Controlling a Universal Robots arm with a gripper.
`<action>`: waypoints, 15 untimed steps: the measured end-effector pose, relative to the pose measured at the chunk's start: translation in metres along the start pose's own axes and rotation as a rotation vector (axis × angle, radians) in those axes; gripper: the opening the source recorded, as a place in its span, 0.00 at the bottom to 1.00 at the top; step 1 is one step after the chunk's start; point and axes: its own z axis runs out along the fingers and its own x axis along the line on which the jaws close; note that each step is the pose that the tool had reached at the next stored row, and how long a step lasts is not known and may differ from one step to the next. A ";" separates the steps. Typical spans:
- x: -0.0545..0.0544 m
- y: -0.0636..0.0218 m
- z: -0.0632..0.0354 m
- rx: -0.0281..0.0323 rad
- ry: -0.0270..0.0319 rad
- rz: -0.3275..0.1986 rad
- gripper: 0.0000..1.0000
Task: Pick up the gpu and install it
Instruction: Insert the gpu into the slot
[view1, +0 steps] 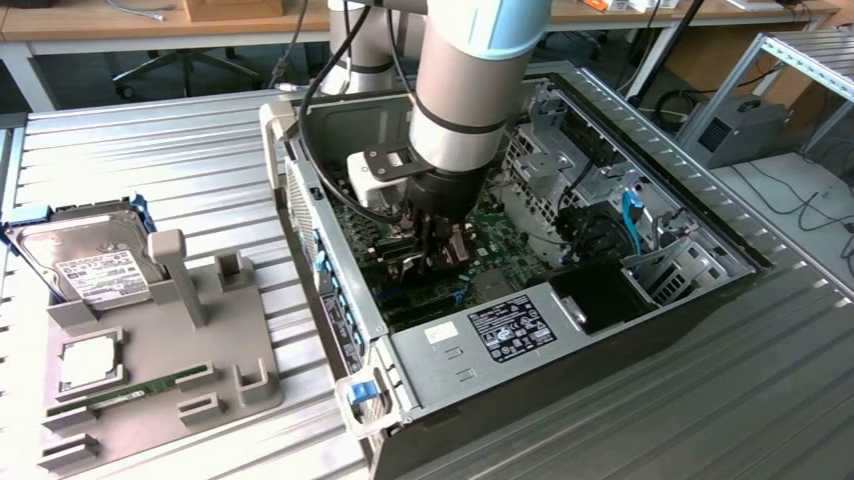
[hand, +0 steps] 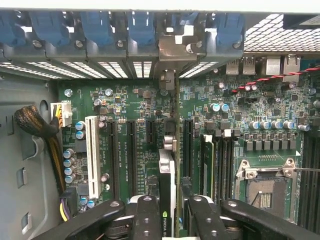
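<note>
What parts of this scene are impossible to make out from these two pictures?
- Exterior view: the gpu is hidden behind the end effector and arm.
- Wrist view: the gpu's lower edge in the motherboard slot is hidden by its own body; its near end is cut off at the frame edge.

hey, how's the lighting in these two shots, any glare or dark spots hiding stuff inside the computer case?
Exterior view: even overhead light, but the arm shades the motherboard beneath it, so the end effector sits in gloom. Wrist view: the board is brightly lit, the gpu reads clearly edge-on between the fingers, and the perforated rear panel washes out nearly white.
</note>
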 end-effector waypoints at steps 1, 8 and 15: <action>0.000 0.0000 -0.0001 -0.0001 0.0002 0.000 0.27; 0.000 0.0000 -0.0010 0.0008 0.0005 0.000 0.27; 0.000 0.0000 -0.0008 0.0011 0.0002 0.000 0.27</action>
